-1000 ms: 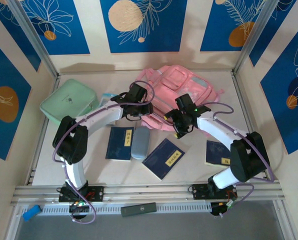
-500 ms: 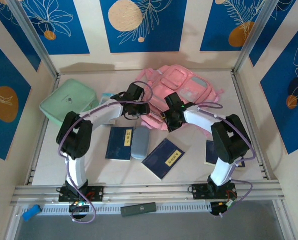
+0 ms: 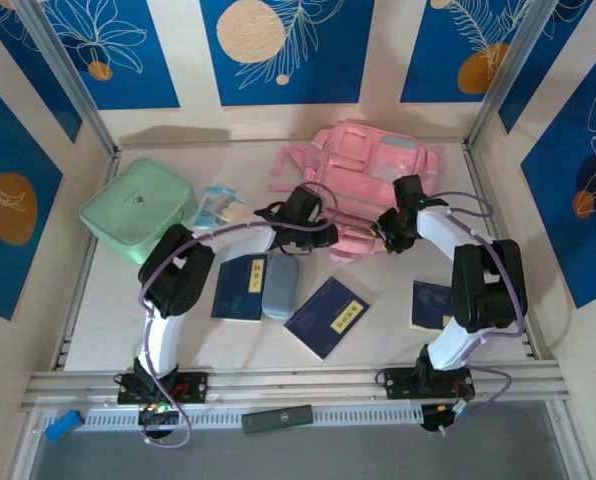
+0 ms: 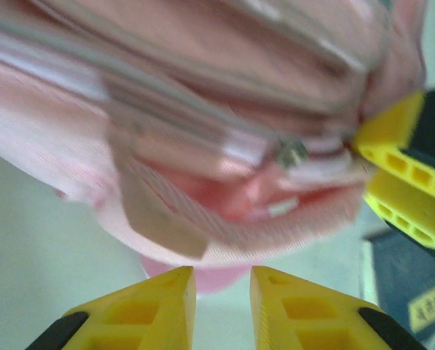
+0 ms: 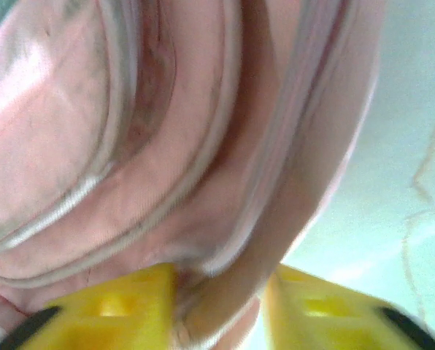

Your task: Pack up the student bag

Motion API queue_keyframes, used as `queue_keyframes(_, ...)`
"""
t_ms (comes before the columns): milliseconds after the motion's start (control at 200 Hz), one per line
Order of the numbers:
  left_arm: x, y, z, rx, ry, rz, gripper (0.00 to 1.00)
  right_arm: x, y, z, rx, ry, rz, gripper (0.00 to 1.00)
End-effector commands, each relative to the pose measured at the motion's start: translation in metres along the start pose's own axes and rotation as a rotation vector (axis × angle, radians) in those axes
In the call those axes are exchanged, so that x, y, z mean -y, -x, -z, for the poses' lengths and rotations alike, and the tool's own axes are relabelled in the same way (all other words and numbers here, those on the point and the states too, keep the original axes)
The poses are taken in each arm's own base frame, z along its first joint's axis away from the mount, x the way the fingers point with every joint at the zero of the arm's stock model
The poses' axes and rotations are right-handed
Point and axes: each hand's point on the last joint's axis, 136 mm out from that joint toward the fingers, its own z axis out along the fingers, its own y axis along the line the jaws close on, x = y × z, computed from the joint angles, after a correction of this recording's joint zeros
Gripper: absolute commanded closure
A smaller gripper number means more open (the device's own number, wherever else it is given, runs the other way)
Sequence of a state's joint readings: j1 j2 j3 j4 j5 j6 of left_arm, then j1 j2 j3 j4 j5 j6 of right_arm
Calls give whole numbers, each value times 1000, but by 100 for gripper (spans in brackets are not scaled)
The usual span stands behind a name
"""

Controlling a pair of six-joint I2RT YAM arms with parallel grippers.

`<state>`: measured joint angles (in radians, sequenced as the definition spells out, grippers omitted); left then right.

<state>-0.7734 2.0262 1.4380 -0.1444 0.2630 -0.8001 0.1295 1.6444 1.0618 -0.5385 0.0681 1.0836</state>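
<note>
Right pincer (image 5: pixel 221 310) is part open around a fold of the student bag (image 3: pixel 363 165), a large soft pink fabric backpack; pink cloth fills the gap between its yellow moulded plastic fingers (image 5: pixel 115 306). Left pincer (image 4: pixel 216 306) shows only a narrow gap with a pink fold at its tips; whether it grips, I cannot tell. Lying far across the pale table (image 3: pixel 98 300), the bag has its padded pockets facing up and its long axis running left to right. Its bunched near edge meets both pincers.
</note>
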Motion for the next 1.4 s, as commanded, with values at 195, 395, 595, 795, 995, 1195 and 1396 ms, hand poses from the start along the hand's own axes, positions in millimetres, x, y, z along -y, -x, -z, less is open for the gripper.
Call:
queue_keyframes(195, -24, 33, 57, 79, 232, -110, 67, 20, -54, 36, -80, -22, -226, 3)
queue_keyframes(395, -26, 47, 68, 109, 288, -163, 66, 3, -60, 31, -83, -11, -439, 2)
queue_keyframes(595, -25, 59, 77, 134, 322, -216, 66, -4, -47, 5, -68, -63, -519, 8)
queue_keyframes(795, -25, 61, 86, 137, 325, -248, 65, -19, -31, -8, -59, -63, -502, 12)
queue_keyframes(995, -31, 60, 90, 136, 342, -252, 63, -37, -33, 18, -27, 5, -462, 7)
queue_keyframes(1195, -28, 66, 93, 155, 325, -240, 62, -32, -28, 3, -45, -24, -509, 7)
queue_keyframes(1396, -24, 67, 94, 149, 318, -240, 62, -23, -30, -32, -75, -95, -502, 27)
